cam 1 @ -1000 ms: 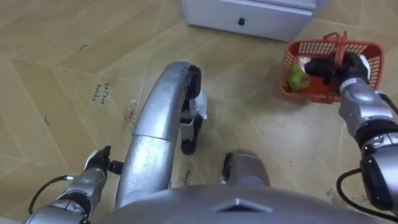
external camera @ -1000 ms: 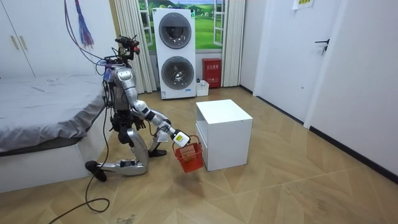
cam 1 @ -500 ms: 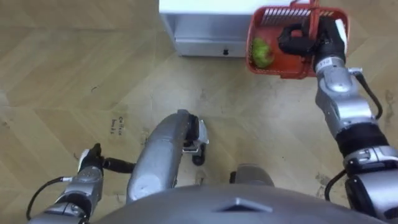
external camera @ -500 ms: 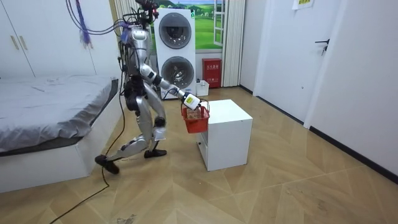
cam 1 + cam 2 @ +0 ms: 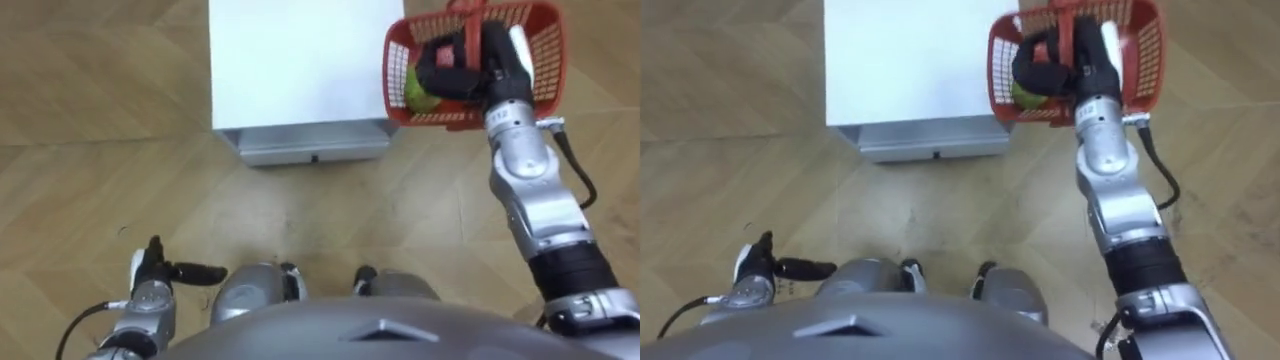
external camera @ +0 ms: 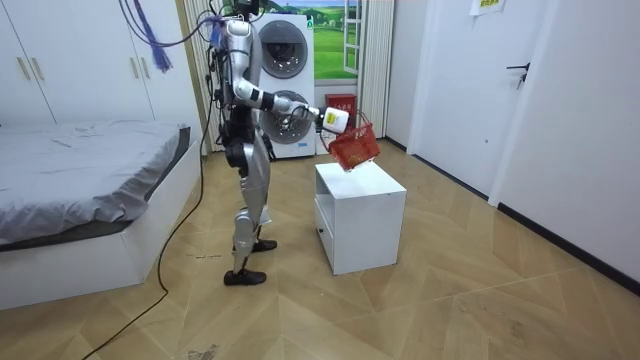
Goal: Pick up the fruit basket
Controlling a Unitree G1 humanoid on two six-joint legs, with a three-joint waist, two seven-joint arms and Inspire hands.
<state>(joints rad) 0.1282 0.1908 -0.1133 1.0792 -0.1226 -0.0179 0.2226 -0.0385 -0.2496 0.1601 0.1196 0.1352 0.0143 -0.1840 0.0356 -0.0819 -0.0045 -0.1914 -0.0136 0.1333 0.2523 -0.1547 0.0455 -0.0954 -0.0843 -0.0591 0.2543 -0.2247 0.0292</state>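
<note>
Risen from its kneel to full standing, the robot has carried the fruit basket (image 5: 545, 60) up from floor level to above the white cabinet (image 5: 290, 70).
Its right hand (image 5: 455, 72) is clenched round the red handle (image 5: 470, 20), with the arm stretched forward. The basket hangs tilted around and beneath that hand, and in the room view it is clear of the cabinet top. A green fruit (image 5: 412, 88) lies inside, just to the hand's left against the basket wall. The cabinet sits below and to the left of the hand. The left hand (image 5: 150, 275) hangs low, well apart from the basket, fingers relaxed and holding nothing.
</note>
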